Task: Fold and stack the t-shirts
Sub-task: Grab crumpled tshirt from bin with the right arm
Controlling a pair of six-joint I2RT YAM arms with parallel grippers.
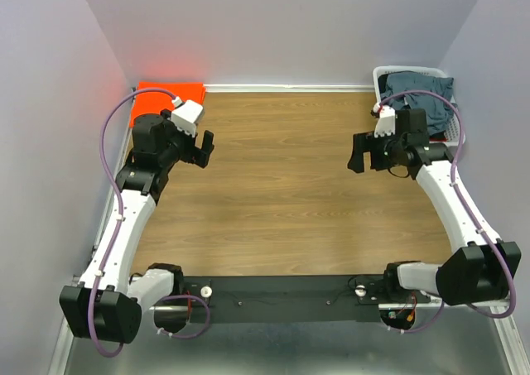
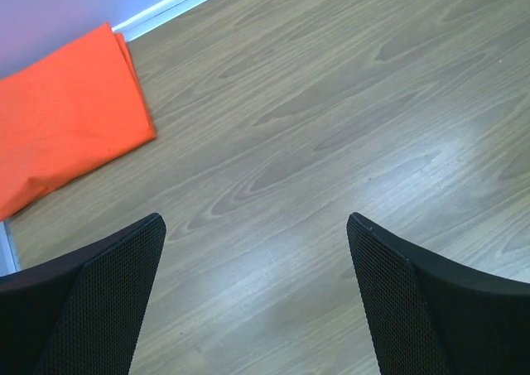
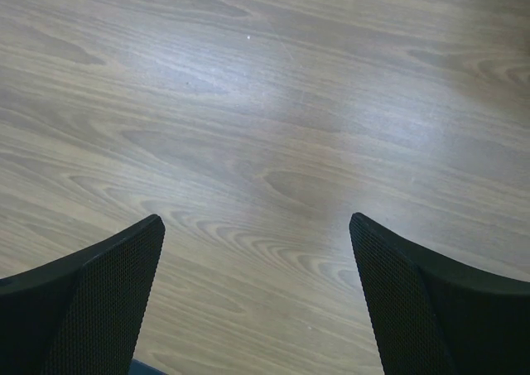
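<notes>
A bright orange t-shirt (image 1: 170, 93) lies folded flat in the table's far left corner; the left wrist view shows the orange t-shirt (image 2: 62, 118) at its upper left. A slate blue-grey t-shirt (image 1: 422, 93) sits crumpled in a white basket (image 1: 382, 75) at the far right. My left gripper (image 1: 204, 150) hovers open just right of the orange shirt, and between its fingers (image 2: 108, 296) only bare wood shows. My right gripper (image 1: 358, 153) is open too, left of the basket, holding nothing above the wood.
The wooden table (image 1: 281, 193) spreads between the two arms. Lilac walls close in the back and both sides. A black rail (image 1: 281, 296) with both arm bases runs along the near edge.
</notes>
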